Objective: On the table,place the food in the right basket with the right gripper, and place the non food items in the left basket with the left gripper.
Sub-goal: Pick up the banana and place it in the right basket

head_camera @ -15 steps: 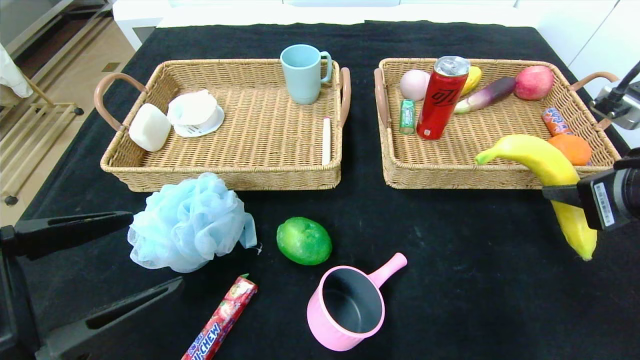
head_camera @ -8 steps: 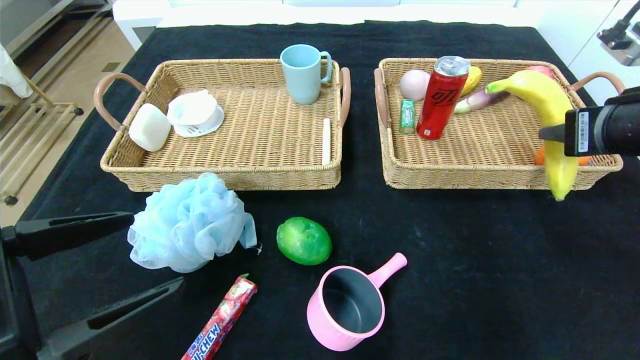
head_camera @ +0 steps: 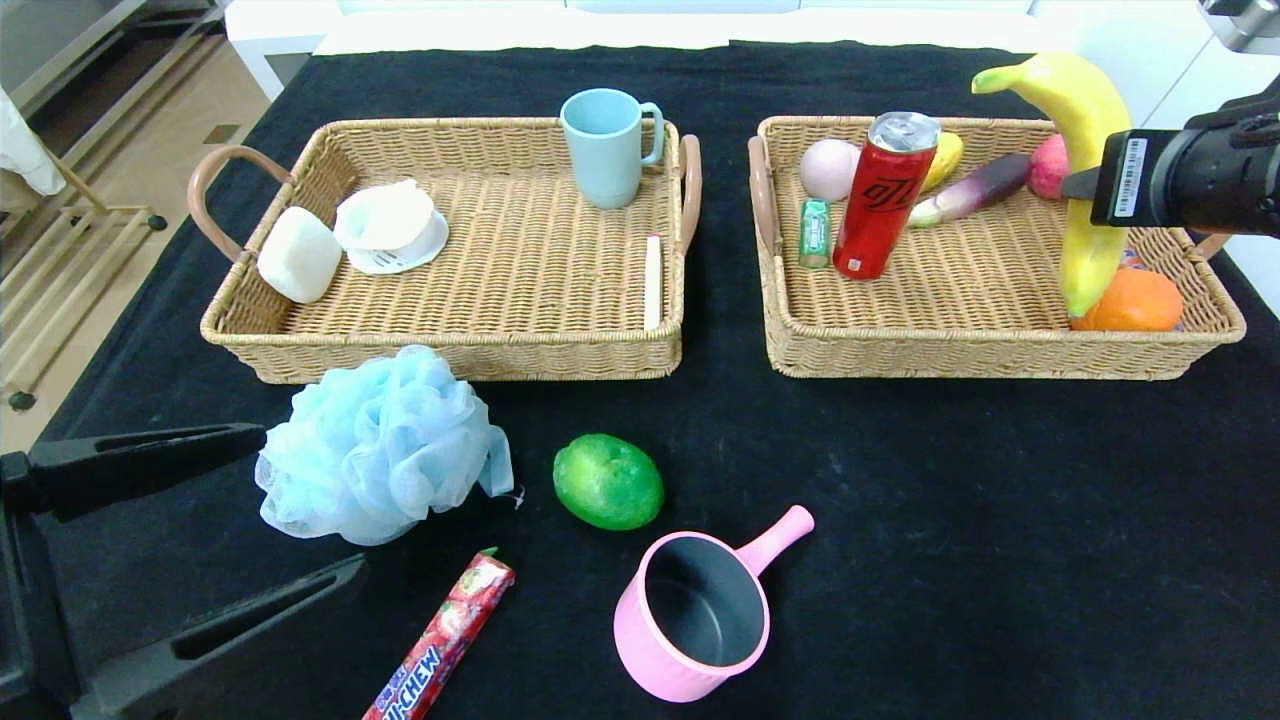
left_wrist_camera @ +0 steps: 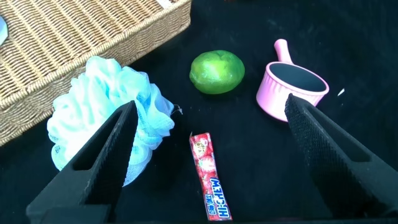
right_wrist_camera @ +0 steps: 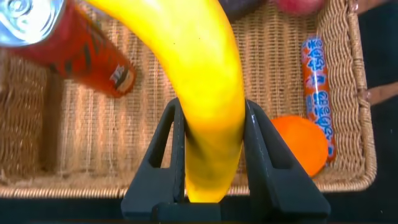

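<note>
R gripper (right_wrist_camera: 211, 158) clamped on banana (head_camera: 1085, 150) mid-length — hung over right basket (head_camera: 960, 355) nr orange (head_camera: 1135, 300), high enough to clear rim | L gripper (left_wrist_camera: 205, 134) wide open, idle nr blue pouf (head_camera: 375, 445) — non-food, my guess for nxt pick

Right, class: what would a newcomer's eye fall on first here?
The yellow banana, clamped in the right gripper and held above the right basket. Then the red can standing upright inside that basket, and the fluffy blue bath puff on the black table before the left basket.
</note>
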`<state>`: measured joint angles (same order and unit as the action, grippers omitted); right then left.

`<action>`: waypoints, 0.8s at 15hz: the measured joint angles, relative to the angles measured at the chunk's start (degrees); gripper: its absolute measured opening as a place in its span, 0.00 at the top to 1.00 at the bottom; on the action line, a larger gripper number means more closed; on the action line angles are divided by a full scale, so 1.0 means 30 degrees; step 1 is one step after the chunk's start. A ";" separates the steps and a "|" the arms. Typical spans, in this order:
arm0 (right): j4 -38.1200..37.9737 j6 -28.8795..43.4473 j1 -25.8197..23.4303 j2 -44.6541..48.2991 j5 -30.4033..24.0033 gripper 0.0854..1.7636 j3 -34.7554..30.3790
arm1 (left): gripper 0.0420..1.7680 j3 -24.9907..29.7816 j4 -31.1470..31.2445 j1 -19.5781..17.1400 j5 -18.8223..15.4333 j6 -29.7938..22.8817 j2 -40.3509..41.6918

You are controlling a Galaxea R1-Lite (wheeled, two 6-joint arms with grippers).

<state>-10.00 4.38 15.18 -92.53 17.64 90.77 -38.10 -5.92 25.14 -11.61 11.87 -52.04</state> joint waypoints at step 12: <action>0.2617 0.0081 -0.0301 -0.1922 0.0817 0.50 0.0134 | 0.03 -0.0106 -0.0024 0.0000 -0.0008 0.0000 0.0167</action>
<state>-2.15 4.62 14.28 -98.29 20.09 91.17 -38.41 -6.00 25.14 -11.63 11.87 -51.54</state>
